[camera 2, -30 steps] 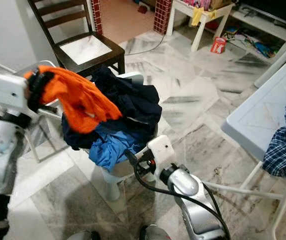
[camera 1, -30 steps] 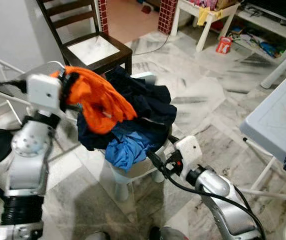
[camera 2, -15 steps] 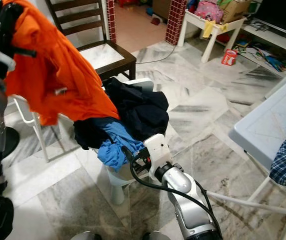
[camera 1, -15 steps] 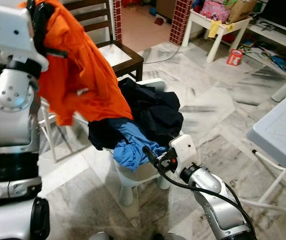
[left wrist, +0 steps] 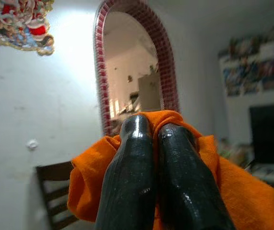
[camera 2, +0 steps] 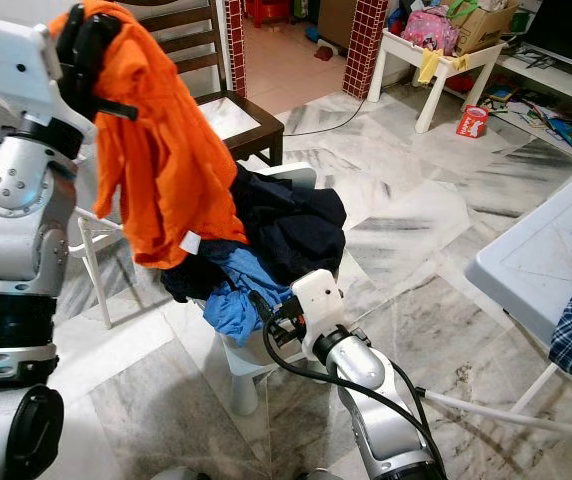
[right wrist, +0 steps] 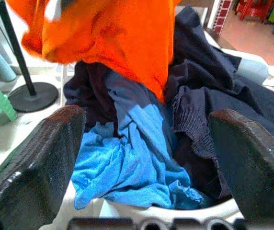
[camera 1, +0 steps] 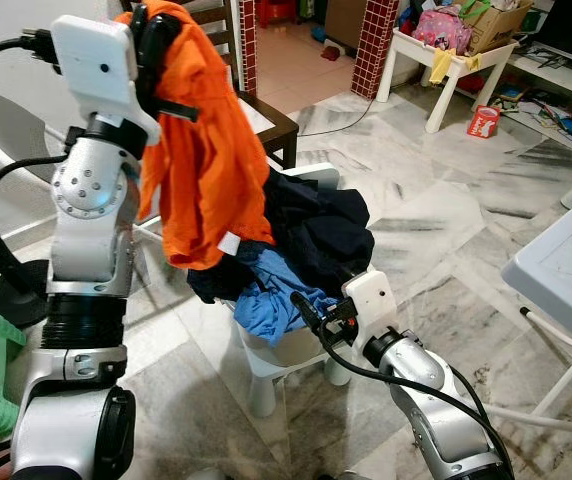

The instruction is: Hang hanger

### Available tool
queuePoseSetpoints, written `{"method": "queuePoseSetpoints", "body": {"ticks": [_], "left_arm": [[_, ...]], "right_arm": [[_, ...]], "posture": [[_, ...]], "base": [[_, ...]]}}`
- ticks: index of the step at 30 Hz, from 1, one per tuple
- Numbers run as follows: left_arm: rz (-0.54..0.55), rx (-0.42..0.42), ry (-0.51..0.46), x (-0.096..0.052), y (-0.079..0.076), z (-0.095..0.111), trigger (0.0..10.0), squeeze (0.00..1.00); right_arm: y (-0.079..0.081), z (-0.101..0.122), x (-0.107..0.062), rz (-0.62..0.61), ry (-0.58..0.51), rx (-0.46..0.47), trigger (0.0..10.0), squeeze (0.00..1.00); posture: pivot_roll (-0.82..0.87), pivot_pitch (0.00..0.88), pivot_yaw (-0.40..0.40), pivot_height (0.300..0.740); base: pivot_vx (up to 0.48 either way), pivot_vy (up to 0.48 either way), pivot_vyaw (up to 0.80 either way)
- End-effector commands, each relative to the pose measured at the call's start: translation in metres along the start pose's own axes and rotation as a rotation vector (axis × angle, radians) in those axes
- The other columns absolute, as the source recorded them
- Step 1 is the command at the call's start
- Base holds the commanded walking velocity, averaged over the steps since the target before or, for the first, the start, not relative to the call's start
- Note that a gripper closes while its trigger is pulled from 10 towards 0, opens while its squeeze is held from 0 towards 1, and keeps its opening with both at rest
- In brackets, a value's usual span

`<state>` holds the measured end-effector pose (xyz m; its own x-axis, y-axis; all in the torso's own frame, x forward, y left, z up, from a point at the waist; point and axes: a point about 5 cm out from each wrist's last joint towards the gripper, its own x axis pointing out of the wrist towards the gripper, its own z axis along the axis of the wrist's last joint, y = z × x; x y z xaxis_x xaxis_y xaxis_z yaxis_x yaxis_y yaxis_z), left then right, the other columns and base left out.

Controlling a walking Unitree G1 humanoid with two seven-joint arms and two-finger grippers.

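The left gripper [left wrist: 158, 143], raised at 11 o'clock, pinches an orange garment [camera 1: 206, 170] whose hem hangs against the clothes pile [camera 1: 301, 245]. The right gripper [right wrist: 146, 143], fingers spread wide, sits at the pile's 5 o'clock edge beside the white stool [camera 1: 276, 355]. Open marble floor [camera 1: 436, 210] lies toward 2 o'clock; a dark wooden chair [camera 2: 241, 110] stands behind.

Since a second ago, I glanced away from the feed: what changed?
The left claw, shut on the orange shirt, lifted it up off the clothes pile on the white stool; it now hangs above. The right claw stayed open beside the pile.
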<state>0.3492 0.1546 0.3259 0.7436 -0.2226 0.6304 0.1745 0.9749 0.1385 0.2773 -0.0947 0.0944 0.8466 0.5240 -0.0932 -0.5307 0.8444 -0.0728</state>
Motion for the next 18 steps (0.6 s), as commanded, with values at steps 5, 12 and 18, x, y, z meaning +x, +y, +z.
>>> {"method": "queuePoseSetpoints", "body": {"ticks": [5, 12, 18], "left_arm": [[0.031, -0.051, -0.211, 0.017, 0.004, 0.051, 0.0, 0.00], [0.193, -0.013, -0.045, -0.014, 0.038, 0.008, 0.0, 0.00], [0.300, 0.044, 0.195, -0.084, 0.056, -0.045, 0.0, 0.00]], "right_arm": [[-0.003, -0.001, 0.001, -0.014, 0.003, -0.006, 10.0, 0.00], [-0.002, -0.003, 0.001, -0.011, 0.010, -0.010, 10.0, 0.00], [-0.005, -0.006, -0.003, -0.015, 0.025, -0.020, 10.0, 0.00]], "posture": [[0.01, 0.052, 0.002, 0.740], [0.01, 0.057, -0.001, 0.740], [0.01, 0.069, -0.016, 0.740]], "base": [[0.000, 0.000, 0.00], [0.000, 0.000, 0.00], [0.000, 0.000, 0.00]]}}
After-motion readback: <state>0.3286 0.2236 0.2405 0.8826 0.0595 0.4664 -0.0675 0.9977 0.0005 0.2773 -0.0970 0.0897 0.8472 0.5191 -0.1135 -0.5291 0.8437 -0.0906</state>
